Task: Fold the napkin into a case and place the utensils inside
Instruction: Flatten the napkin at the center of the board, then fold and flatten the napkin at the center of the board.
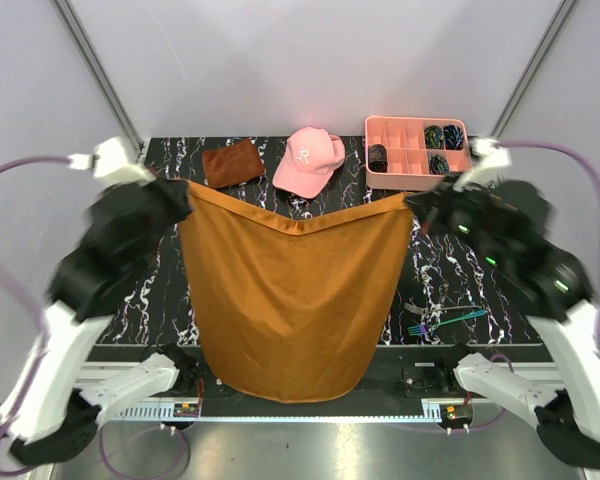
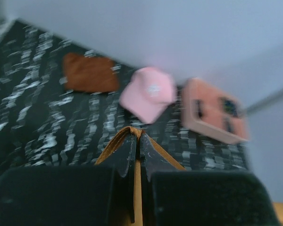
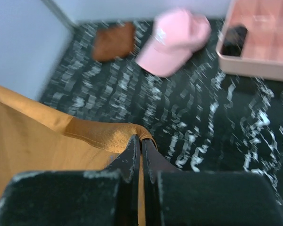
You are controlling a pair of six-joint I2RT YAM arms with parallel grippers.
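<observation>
A: Okay, quick: napkin?
B: Unfolded, one open sheet, hung between the two arms. Top edge sags to a dip in the middle, toward 12. In the top view the bottom hem shows past the table edge at 6. Can't tell if it touches the tabletop.
A: Left claw?
B: Clenched on the napkin corner at 10. In the wrist view the fingers are pressed together with the orange hem pinched at the tips.
A: Right claw?
B: Same, clamped on the corner at 2. Its wrist view shows cloth bunched at the tips and the jaws tight together.
A: Utensils?
B: On the table at 4, just right of the napkin and apart from it. Purple-green sheen, fork tines pointing to 9. Too small to count them.
A: Rest?
B: Pink cap at 12, behind the dip. Rust cloth at 11, lying flat, just left of the cap. Pink tray at 1, with dark bits in some compartments. Both wrist views are blurred.
</observation>
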